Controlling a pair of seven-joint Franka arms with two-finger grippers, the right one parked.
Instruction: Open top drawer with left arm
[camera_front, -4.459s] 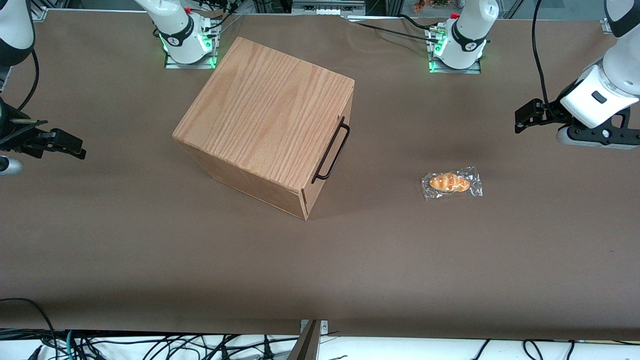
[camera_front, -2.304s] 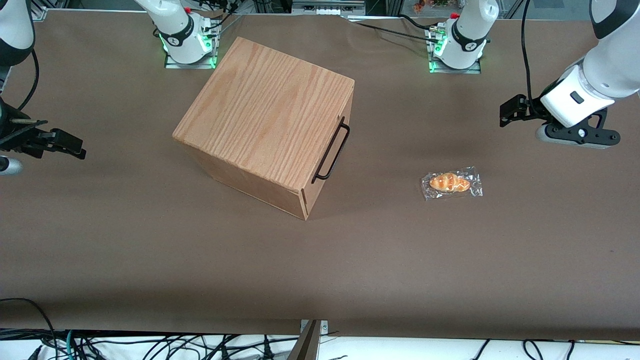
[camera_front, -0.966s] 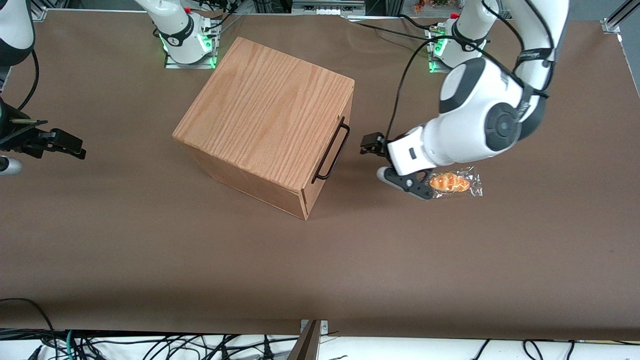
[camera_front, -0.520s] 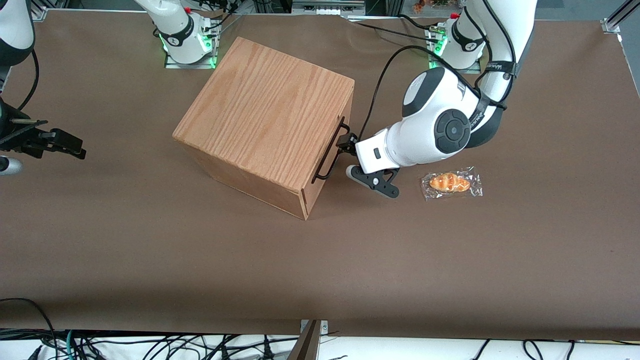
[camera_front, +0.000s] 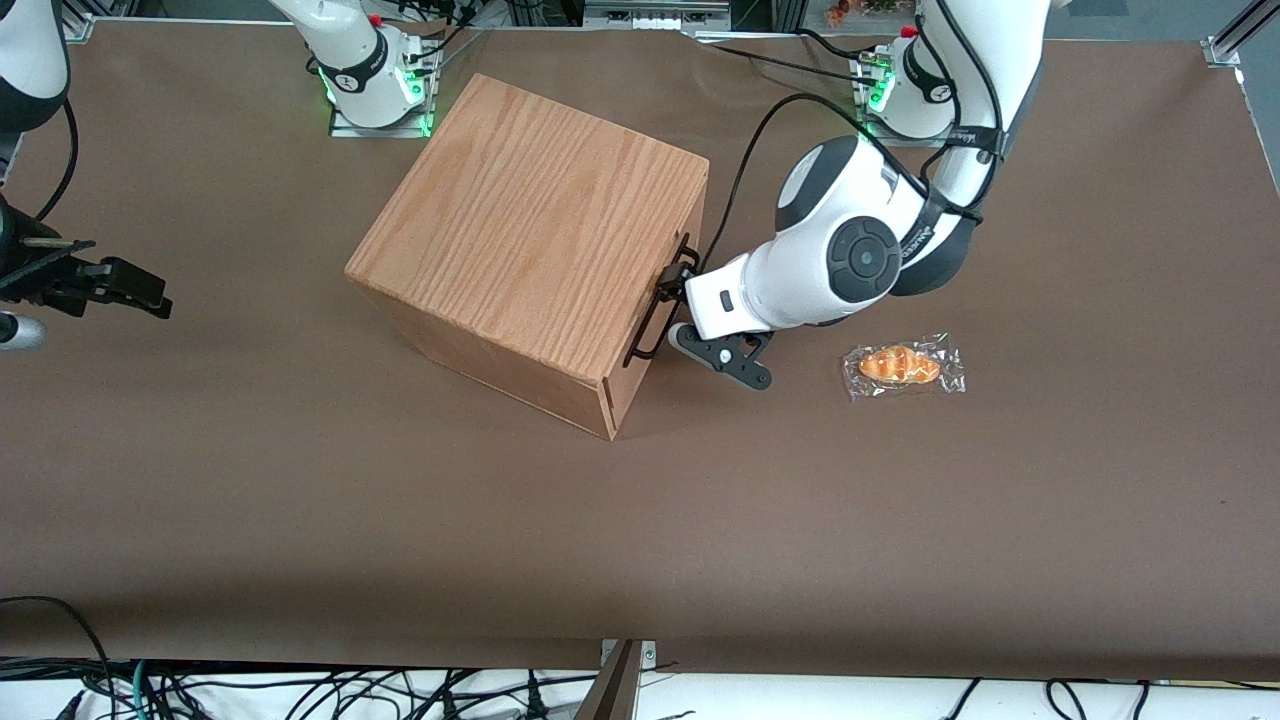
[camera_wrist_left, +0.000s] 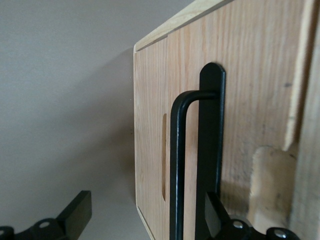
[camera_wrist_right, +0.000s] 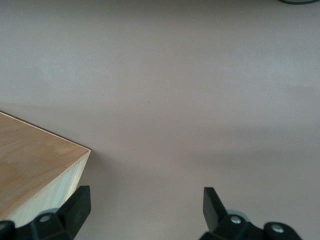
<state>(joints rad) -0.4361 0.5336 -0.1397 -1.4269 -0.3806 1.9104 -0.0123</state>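
Reaching the handle (camera_wrist_left: 176, 165): gripper (camera_front: 672, 288) fingers (camera_wrist_left: 75, 215) apart, wire between them; close first, then pull top drawer (camera_wrist_left: 150, 135) straight outward w/ left arm (camera_front: 850, 260).

Even overhead light is falling on the brown tabletop (camera_front: 900, 520); the oak-grain wooden box (camera_front: 530, 240) is casting a soft shadow below the jaws. Wrist pictures are looking pale and slightly blurred.

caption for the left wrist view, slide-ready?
Open gripper straddling the black handle of the closed top drawer, jaws not yet shut.
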